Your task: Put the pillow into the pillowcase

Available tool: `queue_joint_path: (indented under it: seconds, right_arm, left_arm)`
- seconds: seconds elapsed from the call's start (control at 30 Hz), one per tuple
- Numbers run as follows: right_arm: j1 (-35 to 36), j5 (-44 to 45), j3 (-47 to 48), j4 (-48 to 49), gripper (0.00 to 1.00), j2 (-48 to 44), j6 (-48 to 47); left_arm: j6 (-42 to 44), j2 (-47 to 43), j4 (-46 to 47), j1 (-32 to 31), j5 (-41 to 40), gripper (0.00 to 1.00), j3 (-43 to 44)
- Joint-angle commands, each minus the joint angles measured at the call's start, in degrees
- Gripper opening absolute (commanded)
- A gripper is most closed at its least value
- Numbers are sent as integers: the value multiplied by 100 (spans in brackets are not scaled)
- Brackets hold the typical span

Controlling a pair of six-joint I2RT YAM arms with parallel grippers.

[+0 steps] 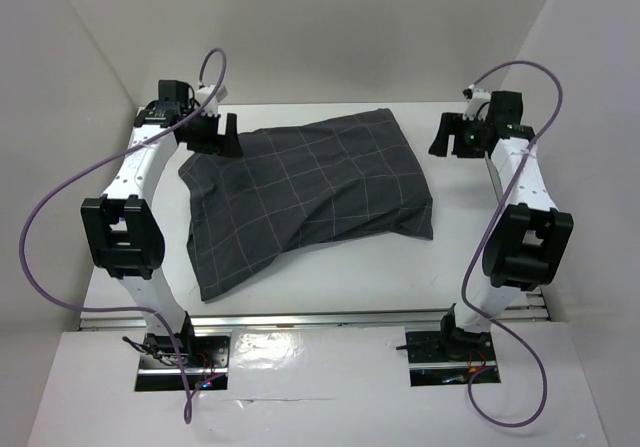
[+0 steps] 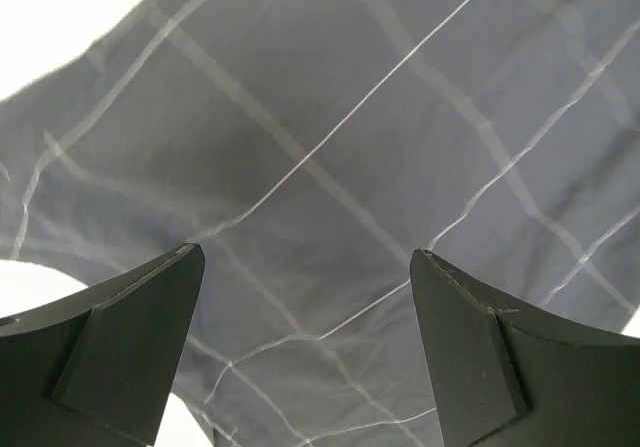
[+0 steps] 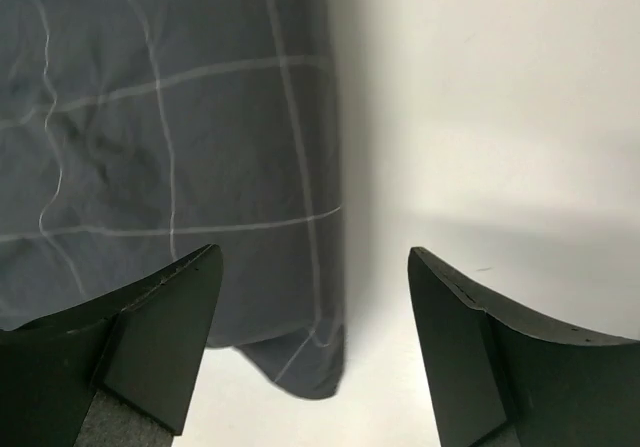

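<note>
From above, the large charcoal-grey cloth pillowcase with thin pale grid lines (image 1: 310,197) lies slantwise in the middle of the white table (image 1: 330,287). Its right half is plump and rounded, while its near left corner lies flat. No cream cushion shows outside it, and whether one fills the bulge cannot be told. The left claw (image 1: 215,135) hangs at the sack's far left corner. The right claw (image 1: 452,135) hangs off its far right side, apart from the cloth.

Left wrist view: the left claw (image 2: 305,252) is spread wide with nothing between its black fingers, and the grid cloth (image 2: 350,117) fills most of the picture below them.

Right wrist view: the right claw (image 3: 312,252) is likewise spread and empty. It sits over the sack's edge, with grey fabric (image 3: 150,117) on the left and bare table (image 3: 500,97) on the right.
</note>
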Motion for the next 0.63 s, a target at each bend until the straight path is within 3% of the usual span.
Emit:
queue_joint_path:
  seconds: [0.0,0.6]
  right_arm:
    - [157,-666,-290,405,82,-386,138]
    - [157,-1009,-581,512,81,-616,138]
  left_arm:
    - [-184,-403,351,100,55,98,-298]
    - [-237,-631,466,100,169,93,-650]
